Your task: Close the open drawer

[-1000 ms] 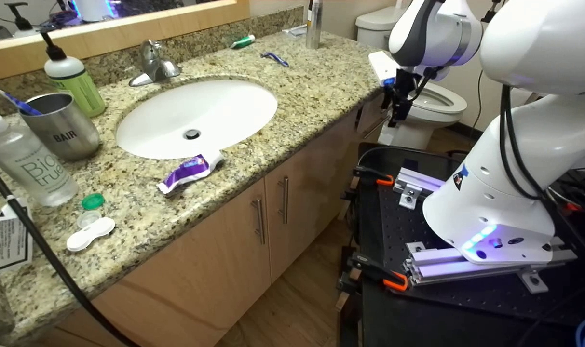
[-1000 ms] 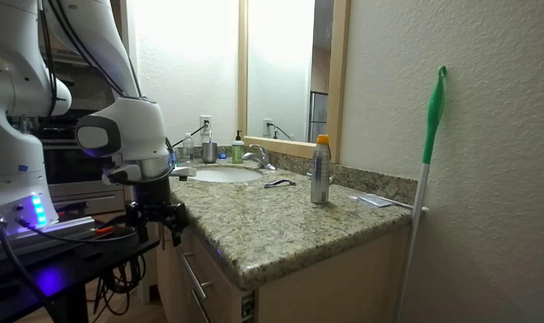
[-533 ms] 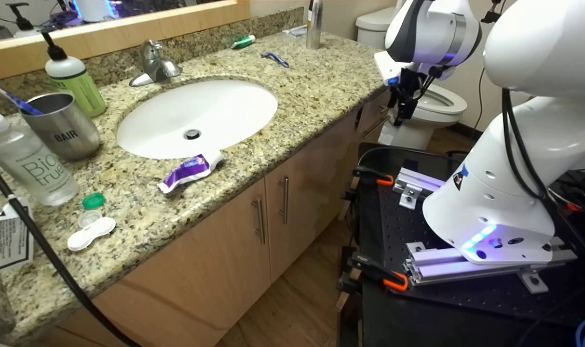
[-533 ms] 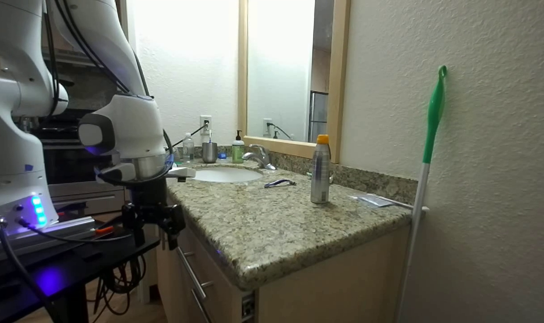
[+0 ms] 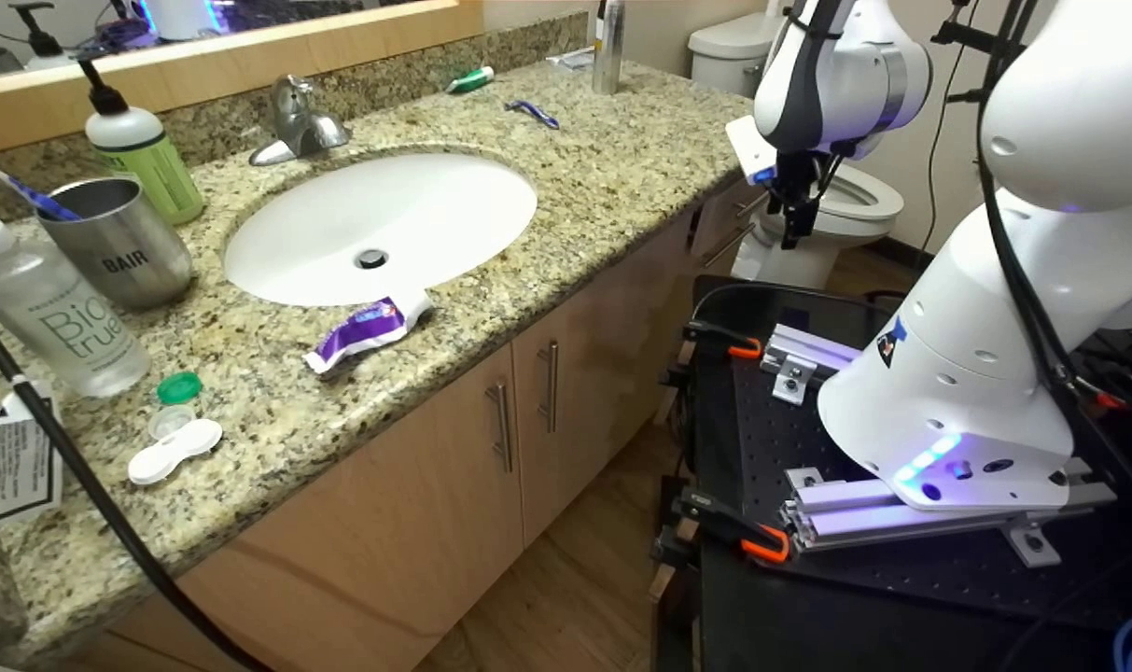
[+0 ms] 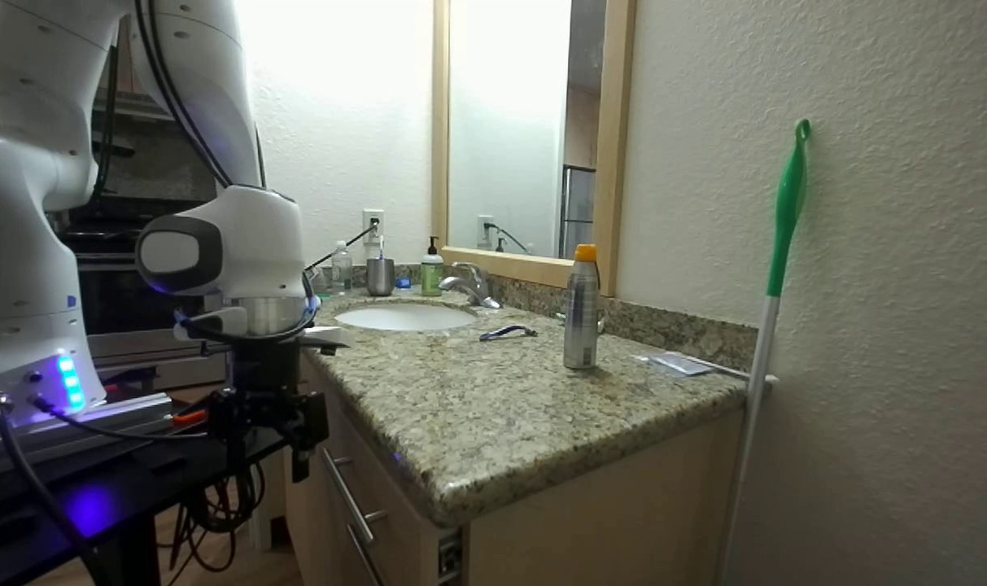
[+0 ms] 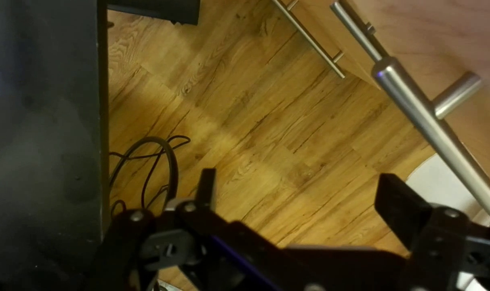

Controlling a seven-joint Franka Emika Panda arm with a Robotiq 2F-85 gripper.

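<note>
Part of the drawer (image 6: pixel 395 513) hides under the countertop (image 6: pixel 460 407) — claw (image 7: pixel 299 195) spread wide.

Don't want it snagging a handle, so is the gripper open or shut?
The gripper is open: in the wrist view, its fingers stand apart, floor showing between.

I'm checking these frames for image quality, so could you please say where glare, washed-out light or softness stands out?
In an exterior view, the far wall is washed out and violet light glows on the black table; in an exterior view, the sink is nearly pure white; in the wrist view, the gripper fingers look dark and slightly soft, and the floor looks strongly yellow.
</note>
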